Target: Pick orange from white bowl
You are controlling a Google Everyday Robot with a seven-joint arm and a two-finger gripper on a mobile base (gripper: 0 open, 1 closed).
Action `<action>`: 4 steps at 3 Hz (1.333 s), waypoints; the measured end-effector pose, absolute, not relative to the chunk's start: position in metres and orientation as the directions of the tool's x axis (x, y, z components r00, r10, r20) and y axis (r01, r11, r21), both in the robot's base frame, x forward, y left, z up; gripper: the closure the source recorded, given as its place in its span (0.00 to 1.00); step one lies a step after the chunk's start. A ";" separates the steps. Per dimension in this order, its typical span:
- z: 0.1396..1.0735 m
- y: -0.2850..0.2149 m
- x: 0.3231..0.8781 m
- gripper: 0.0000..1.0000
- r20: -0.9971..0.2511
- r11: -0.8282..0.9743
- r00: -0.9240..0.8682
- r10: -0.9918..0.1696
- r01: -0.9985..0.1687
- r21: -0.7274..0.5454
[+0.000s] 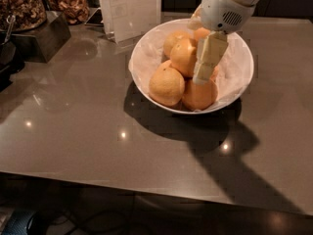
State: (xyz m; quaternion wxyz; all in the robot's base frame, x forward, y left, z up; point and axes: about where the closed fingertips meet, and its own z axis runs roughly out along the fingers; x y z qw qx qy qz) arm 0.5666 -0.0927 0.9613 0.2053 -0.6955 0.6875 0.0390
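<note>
The white bowl stands on the grey countertop at upper centre, lined with crinkled white paper and holding several oranges. The largest orange sits on top of the pile in the middle. Another orange lies at the front left and a third at the front right. My gripper reaches down into the bowl from the upper right. It sits right beside the top orange, on its right side, and its tip is over the front right orange. It hides part of the back oranges.
A white upright sign stands just behind the bowl on the left. A dark box and containers of nuts are at the far left. The countertop's front edge runs across the bottom.
</note>
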 end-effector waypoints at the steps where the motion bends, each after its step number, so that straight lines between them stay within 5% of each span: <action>1: 0.953 -0.081 0.576 0.07 -0.346 0.010 0.066 -0.936 -0.977 -0.213; 4: 0.937 -0.072 0.588 0.40 -0.347 -0.007 0.066 -0.936 -0.985 -0.171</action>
